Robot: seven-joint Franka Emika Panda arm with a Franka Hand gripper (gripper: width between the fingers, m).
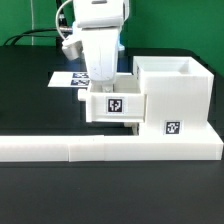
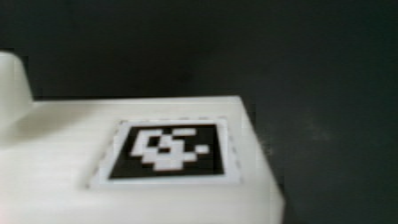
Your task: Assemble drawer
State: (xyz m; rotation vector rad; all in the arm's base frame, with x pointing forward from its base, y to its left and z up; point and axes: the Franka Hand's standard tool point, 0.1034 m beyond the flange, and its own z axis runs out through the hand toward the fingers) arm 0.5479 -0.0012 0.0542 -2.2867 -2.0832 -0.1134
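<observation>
The hand (image 1: pixel 103 86) sits over a tagged tray (image 1: pixel 113 105) beside the case (image 1: pixel 172 95) near the counter's (image 1: pixel 40 100) middle; I cannot tell its opening or hold.

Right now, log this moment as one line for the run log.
phase: tray at case | tool: over tray, opening and hold unclear | case: upright by border wall | marker board: behind arm

A black surface (image 1: pixel 30 110) fills the scene, a long white border wall (image 1: pixel 60 150) across its middle.
</observation>
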